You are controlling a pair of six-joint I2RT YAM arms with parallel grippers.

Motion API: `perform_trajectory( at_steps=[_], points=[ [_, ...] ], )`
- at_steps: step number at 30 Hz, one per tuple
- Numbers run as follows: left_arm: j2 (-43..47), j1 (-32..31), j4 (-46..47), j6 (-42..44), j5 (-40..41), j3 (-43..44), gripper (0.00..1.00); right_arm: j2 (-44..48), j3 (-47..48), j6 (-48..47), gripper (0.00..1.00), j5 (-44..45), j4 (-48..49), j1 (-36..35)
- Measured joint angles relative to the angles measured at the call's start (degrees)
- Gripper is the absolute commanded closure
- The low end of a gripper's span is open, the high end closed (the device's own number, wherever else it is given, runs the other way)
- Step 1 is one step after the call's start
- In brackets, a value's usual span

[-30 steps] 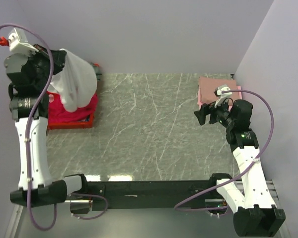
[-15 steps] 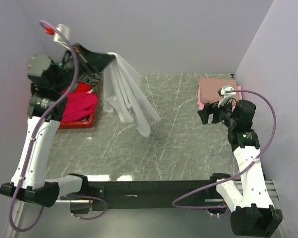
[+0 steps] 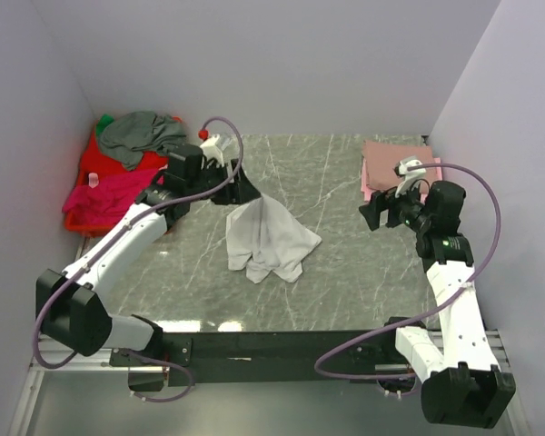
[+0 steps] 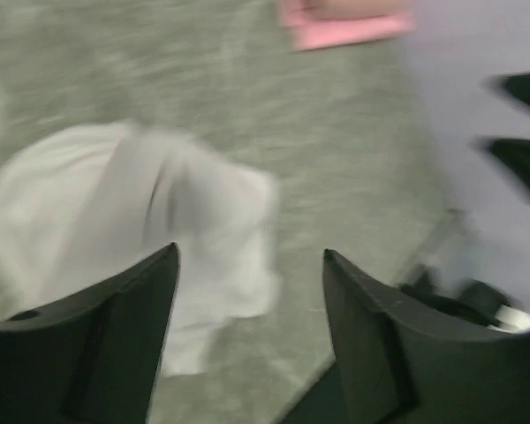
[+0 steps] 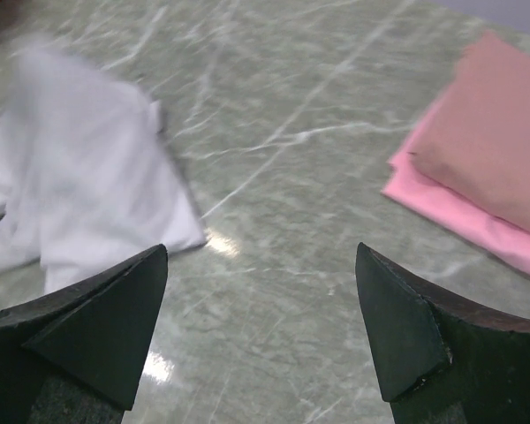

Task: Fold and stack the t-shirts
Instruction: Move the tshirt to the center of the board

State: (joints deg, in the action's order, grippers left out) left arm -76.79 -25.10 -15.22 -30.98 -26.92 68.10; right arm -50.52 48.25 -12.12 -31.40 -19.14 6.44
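A white t-shirt lies crumpled in the middle of the marble table, and it also shows as a blurred white t-shirt and a white t-shirt in the wrist views. My left gripper hovers well above the shirt's far edge, and in its own view the left gripper is open with nothing between its fingers. My right gripper stands open to the right of the shirt; the right gripper frames only bare table. Two folded pink t-shirts are stacked at the back right.
A red basket at the back left holds a grey t-shirt and a magenta t-shirt. The folded pink stack lies just behind my right gripper. Walls close in on the left, back and right.
My left arm swung from above the basket down to the table's middle with the white t-shirt, then opened and let it drop in a heap. The right arm barely moved.
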Motion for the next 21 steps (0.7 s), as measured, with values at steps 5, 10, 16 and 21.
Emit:
perform_trajectory(
  at_steps=[5, 10, 16, 21],
  points=[
    [1.9, 0.4, -5.9, 6.0, 17.7, -5.7, 0.13, -2.1, -1.0, -7.3, 0.08, -10.3, -3.5, -0.7],
    [10.4, 0.4, -5.2, 5.6, 22.1, -12.9, 0.17, -3.8, -3.0, -14.9, 0.08, -15.3, -6.8, -7.7],
    [16.1, 0.4, -1.0, -2.0, 18.6, -27.8, 0.3, -9.0, -4.1, -21.5, 0.1, -14.3, -8.4, -22.7],
    [18.1, 0.4, -0.7, -6.9, 15.1, -37.4, 0.34, -16.5, -4.5, -24.5, 0.16, -7.4, -7.5, -35.7]
  ],
)
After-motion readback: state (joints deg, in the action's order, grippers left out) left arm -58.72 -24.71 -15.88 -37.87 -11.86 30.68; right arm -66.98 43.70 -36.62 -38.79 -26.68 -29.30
